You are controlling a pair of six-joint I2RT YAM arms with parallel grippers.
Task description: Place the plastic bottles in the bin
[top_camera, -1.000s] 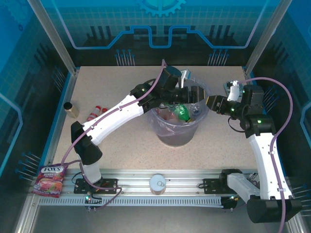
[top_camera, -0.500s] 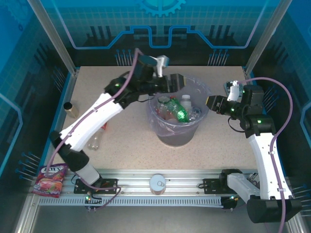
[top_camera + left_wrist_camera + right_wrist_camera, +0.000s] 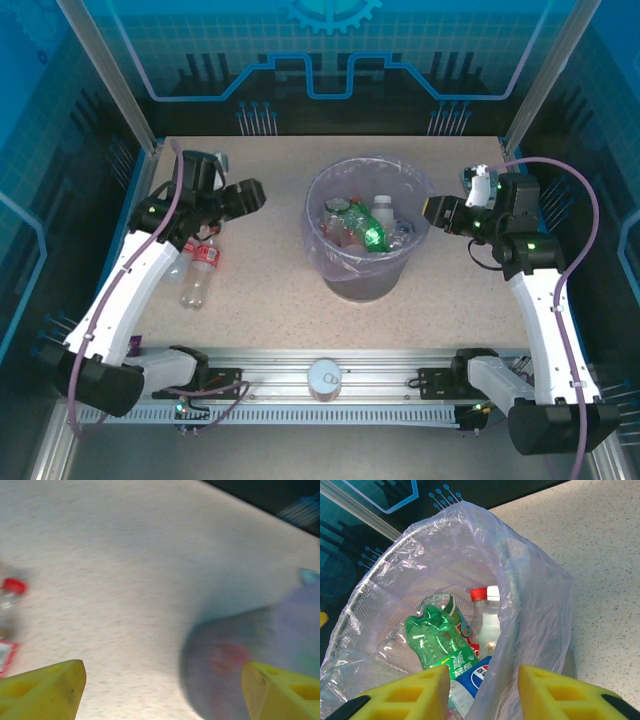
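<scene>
Centre of a speckled beige surface [image 3: 270,295]: round grey bin [image 3: 318,190] [image 3: 380,580], lined with crinkled, translucent lilac film and heaped with plastic bottles [image 3: 352,222]. Among them a crumpled green bottle [image 3: 372,232] [image 3: 437,640], clear bottles capped red [image 3: 478,594] and white [image 3: 493,592], and one blue label. At its right rim, yellow-tipped right pincer [image 3: 433,212] [image 3: 484,690], partly open. Well to the left, left pincer [image 3: 256,192] [image 3: 162,690], jaws wide apart, nothing between. Under that arm, two loose bottles [image 3: 200,270] lying flat, red cap and red label showing. On the near rail, a round silver can [image 3: 324,378].
</scene>
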